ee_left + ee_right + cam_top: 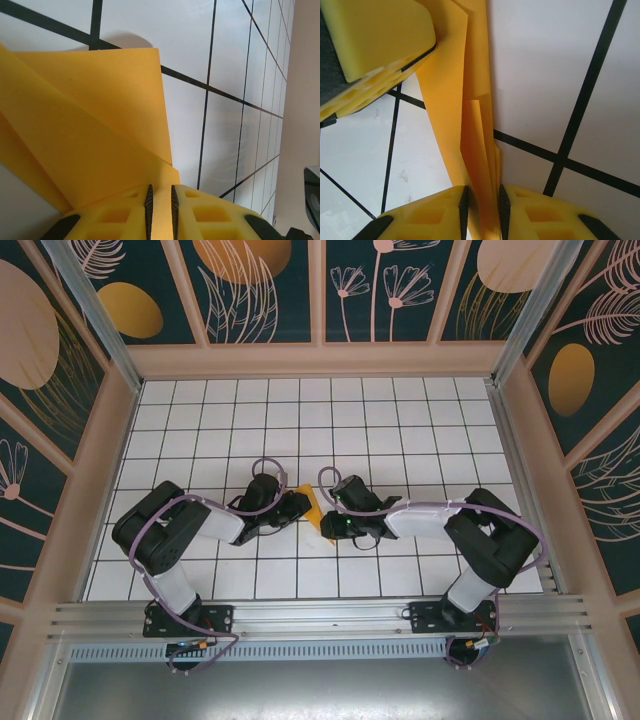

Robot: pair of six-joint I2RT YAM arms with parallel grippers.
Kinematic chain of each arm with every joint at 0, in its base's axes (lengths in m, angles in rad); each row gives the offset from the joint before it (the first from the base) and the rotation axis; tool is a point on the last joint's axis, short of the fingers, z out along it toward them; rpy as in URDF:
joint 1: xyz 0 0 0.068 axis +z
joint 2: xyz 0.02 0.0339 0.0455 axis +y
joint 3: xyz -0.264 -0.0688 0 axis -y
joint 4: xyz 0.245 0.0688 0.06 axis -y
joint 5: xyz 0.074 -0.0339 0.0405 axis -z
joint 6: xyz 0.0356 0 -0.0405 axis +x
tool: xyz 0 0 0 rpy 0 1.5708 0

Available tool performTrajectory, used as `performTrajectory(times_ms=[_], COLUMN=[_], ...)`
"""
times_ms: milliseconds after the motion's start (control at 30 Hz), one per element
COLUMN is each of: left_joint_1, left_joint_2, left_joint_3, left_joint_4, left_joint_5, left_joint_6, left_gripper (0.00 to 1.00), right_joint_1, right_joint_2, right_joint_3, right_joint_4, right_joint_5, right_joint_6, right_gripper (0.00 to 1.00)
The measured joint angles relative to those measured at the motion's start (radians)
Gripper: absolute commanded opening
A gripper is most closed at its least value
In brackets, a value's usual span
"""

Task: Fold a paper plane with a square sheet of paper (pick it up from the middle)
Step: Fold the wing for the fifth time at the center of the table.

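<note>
Over the white tiled desk point(400, 430) the left arm point(190, 525) and the right arm point(450, 520) reached in toward each other. Between them was the sheet of paper point(312, 510), already folded into several orange-yellow layers and apparently standing on edge rather than lying flat. The left end effector point(160, 192) was part open at a folded part of it, and the paper fanned out ahead of and to the left of its fingertips. The right end effector point(483, 192) was part open around a stack of layers running straight ahead from between its fingers, with the left end effector just ahead and to its left. The step in hand looked like setting the next fold while both were part open at the paper. To do it well, one end effector should probably have acted as the anchor while the other moved, so the thin paper was neither stretched nor torn between them. The layer edges ahead of the right fingers point(445, 210) sat staggered, so squaring them before pressing would likely have given a straighter crease. A light, even pinch seemed safer than a hard one.
</note>
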Motion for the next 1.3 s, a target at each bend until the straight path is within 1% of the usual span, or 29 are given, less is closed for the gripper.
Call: performTrajectory(times_ms=[233,433,533,700,900,1067,1300], left_joint_1=[0.0,0.0,0.0,0.0,0.0,0.0,0.0], left_joint_2=[0.0,0.0,0.0,0.0,0.0,0.0,0.0], left_joint_3=[0.0,0.0,0.0,0.0,0.0,0.0,0.0], left_joint_4=[0.0,-0.002,-0.002,-0.002,-0.002,-0.002,-0.002], left_joint_5=[0.0,0.0,0.0,0.0,0.0,0.0,0.0], left_joint_6=[0.0,0.0,0.0,0.0,0.0,0.001,0.005], left_gripper=[0.22,0.22,0.22,0.21,0.21,0.22,0.21], right_joint_1=[0.0,0.0,-0.001,-0.001,-0.002,-0.005,0.025], right_joint_2=[0.001,0.001,0.0,-0.007,-0.042,-0.071,-0.044], right_joint_3=[-0.015,-0.033,-0.034,-0.034,-0.034,-0.035,-0.019], right_joint_4=[0.02,0.047,0.05,0.049,0.03,0.032,-0.013], right_joint_5=[0.006,0.021,0.021,0.021,0.019,0.005,0.034], right_joint_6=[0.01,0.032,0.039,0.052,0.061,0.057,0.03], right_gripper=[0.19,0.1,0.14,0.18,0.28,0.39,0.4])
